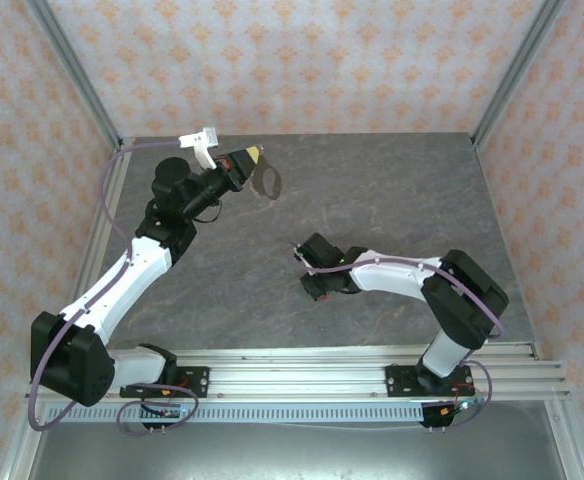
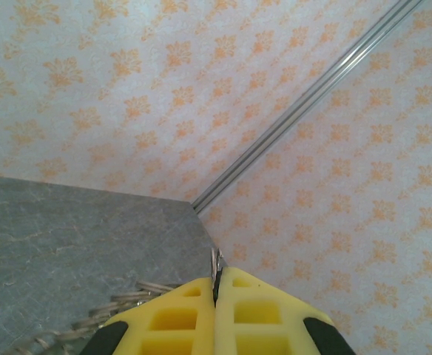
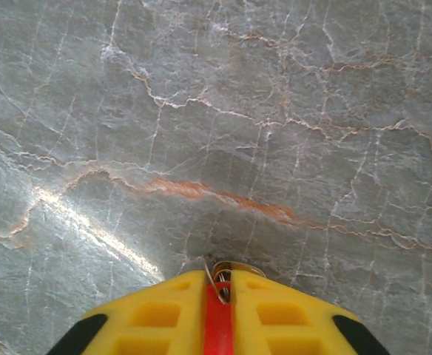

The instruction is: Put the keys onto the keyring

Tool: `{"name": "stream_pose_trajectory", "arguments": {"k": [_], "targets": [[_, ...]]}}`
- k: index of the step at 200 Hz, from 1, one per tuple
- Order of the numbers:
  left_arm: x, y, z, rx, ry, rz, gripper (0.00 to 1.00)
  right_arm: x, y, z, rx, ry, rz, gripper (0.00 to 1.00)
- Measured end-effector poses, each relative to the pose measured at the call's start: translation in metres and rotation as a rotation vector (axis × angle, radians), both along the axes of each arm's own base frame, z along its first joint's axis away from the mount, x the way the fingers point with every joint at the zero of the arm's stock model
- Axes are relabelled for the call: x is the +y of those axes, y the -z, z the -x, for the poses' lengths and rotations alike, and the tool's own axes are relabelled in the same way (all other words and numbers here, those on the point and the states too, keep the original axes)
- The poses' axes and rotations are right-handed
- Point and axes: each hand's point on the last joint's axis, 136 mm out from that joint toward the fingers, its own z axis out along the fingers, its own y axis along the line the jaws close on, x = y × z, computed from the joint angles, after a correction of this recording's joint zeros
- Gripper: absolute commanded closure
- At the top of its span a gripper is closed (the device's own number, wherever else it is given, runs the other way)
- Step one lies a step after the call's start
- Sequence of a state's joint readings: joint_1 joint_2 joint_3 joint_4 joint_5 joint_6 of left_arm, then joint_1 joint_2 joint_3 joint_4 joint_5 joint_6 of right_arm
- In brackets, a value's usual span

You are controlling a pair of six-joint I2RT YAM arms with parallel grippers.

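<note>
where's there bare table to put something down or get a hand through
Widest bare patch: the far right of the table, between the back wall and the right arm. Another lies mid-left, between the left arm and the right gripper. Crowded: the far left, where the left gripper holds the keyring.

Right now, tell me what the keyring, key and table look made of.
The keyring looks like thin grey metal wire, dully glinting. The key is bright red and smooth, probably plastic. The table is grey marble-look with orange veins and a glare streak, so polished stone or laminate.
</note>
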State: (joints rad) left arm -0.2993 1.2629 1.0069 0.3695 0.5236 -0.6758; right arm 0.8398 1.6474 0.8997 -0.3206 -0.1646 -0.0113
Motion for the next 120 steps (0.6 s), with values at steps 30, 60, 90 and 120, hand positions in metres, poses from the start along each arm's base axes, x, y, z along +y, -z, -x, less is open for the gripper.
{"name": "stream_pose_trajectory", "arguments": {"k": [30, 60, 90, 120], "targets": [[0.000, 0.000, 0.000, 0.001, 0.000, 0.000, 1.00, 0.000, 0.001, 0.000, 0.014, -0.001, -0.009, 0.99], [0.000, 0.000, 0.000, 0.001, 0.000, 0.000, 1.00, -0.002, 0.000, -0.003, 0.028, 0.012, -0.025, 1.00], [0.000, 0.000, 0.000, 0.002, 0.000, 0.000, 1.00, -0.009, -0.002, -0.011, 0.041, 0.058, -0.082, 1.00], [0.000, 0.001, 0.000, 0.004, 0.000, -0.001, 1.00, -0.022, -0.008, -0.016, 0.061, 0.123, -0.148, 1.00]]}}
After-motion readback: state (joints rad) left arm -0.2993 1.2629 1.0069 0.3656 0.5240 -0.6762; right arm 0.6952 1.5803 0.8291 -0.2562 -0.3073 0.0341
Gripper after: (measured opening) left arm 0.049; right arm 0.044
